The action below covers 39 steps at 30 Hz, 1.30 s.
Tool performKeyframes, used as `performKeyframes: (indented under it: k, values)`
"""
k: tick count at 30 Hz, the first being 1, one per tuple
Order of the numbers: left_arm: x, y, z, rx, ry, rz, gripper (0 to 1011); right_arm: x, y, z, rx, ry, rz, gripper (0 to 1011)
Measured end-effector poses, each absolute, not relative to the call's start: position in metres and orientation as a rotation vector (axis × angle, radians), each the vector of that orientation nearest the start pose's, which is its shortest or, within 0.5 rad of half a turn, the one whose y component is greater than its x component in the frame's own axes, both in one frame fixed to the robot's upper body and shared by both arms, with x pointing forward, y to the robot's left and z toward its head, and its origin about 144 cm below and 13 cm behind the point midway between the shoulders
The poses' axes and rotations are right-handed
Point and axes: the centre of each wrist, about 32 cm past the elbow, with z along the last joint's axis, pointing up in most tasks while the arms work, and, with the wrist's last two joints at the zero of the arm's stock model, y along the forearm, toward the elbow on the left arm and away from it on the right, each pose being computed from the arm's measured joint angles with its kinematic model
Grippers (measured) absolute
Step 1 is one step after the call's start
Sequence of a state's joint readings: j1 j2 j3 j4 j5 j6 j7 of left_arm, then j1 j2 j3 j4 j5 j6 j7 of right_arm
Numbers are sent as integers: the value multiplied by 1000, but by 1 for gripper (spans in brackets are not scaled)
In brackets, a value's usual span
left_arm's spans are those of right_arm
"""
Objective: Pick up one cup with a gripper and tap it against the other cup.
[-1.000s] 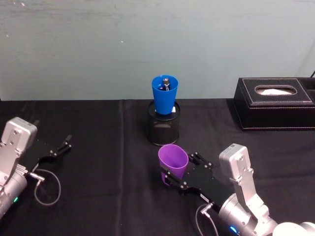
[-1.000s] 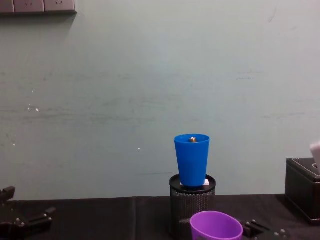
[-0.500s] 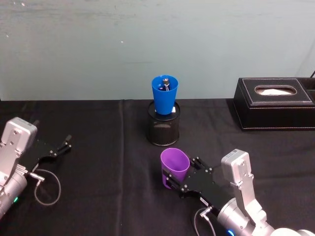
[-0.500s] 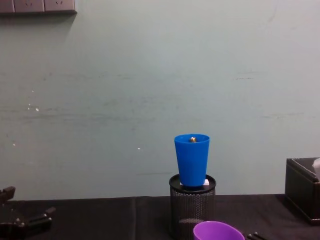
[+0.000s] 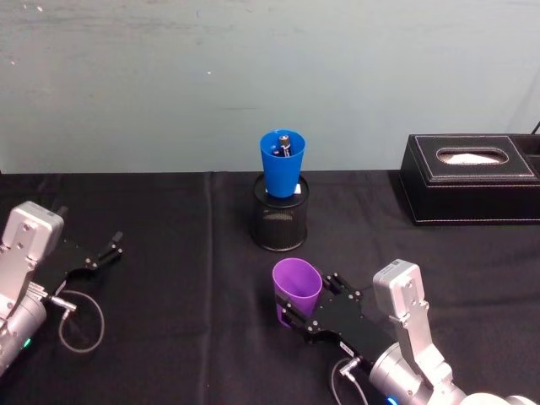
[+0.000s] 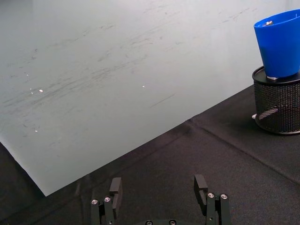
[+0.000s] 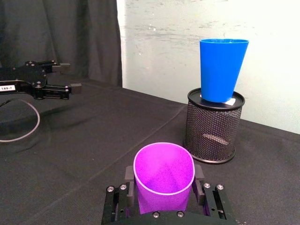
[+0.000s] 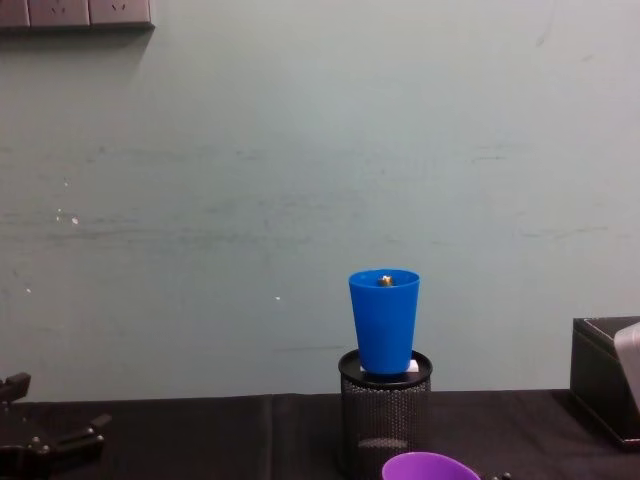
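Purple cup (image 5: pixel 296 289) is clamped between the jaws of my right gripper (image 5: pixel 302 310), near the front of the table (image 5: pixel 169 253). Blue cup (image 5: pixel 283 163) stands apart on the mesh holder (image 5: pixel 280 224). My left gripper (image 5: pixel 103 252) rests spread, holding nothing.

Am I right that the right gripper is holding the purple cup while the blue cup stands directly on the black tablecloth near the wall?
Not quite. The right gripper does hold the purple cup, but the blue cup is not on the cloth: it sits on the top of the black mesh holder, which stands on the tablecloth. The right wrist view shows this plainly.
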<state>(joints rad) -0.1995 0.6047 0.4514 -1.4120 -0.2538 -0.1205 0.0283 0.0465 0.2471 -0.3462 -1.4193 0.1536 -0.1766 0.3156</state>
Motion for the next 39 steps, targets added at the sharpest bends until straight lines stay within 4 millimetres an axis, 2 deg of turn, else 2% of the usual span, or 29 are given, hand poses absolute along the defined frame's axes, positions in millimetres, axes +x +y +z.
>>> performKeyframes:
  k: [10,21,26,39]
  values:
    - [489,310,1140,304,-285,1248,1000,452,-205,1094,-79,-62,-938,724]
    - [489,310,1140,304,-285,1248,1000,451,-206,1093,-85,-58,-937,997]
    - [489,310,1140,304,-285,1248,1000,451,-206,1094,-84,-59,-937,1002]
    - [489,310,1140,304,-285,1248,1000,452,-201,1125,-56,-190,-939,1002]
